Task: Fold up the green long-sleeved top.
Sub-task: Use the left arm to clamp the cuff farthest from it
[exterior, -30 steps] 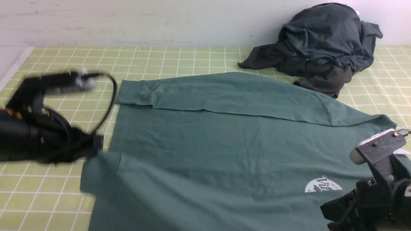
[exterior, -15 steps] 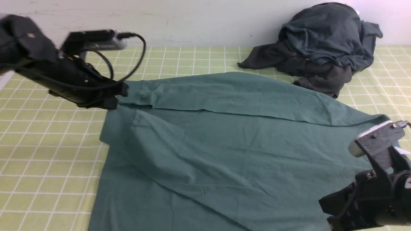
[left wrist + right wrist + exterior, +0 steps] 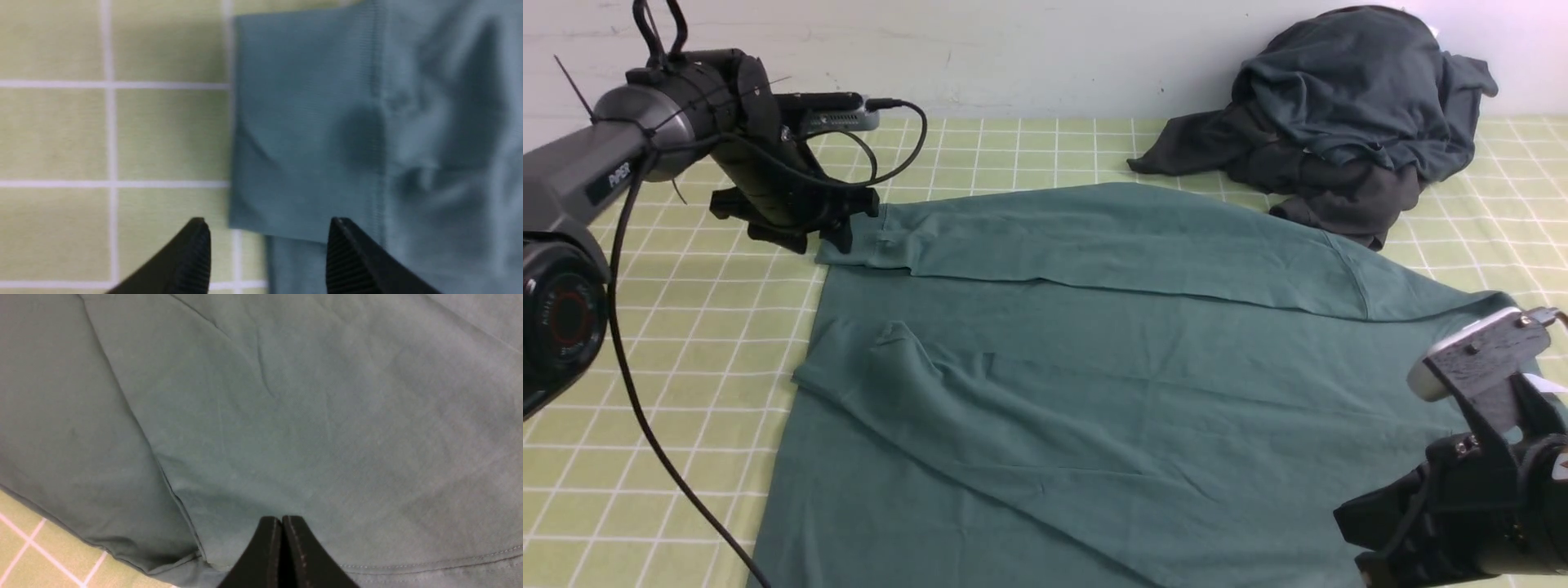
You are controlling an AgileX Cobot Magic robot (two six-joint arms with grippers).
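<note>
We see the green long-sleeved top's (image 3: 327, 122) cuff lying flat on the yellow-green checked cloth (image 3: 53, 134). Our left gripper (image 3: 269, 245) is at the cuff's corner, its two black fingers apart.

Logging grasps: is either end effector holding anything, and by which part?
Nothing. The left end effector is open at the cuff of the top; the right end effector is shut, no cloth visible between its tips.

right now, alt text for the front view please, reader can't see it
A green long-sleeved top lies flat on a green checked tablecloth, both sleeves folded across its body. The open left gripper is at the far sleeve's cuff; the right gripper sits shut at the near right. A dark clothes heap lies by the wall.
</note>
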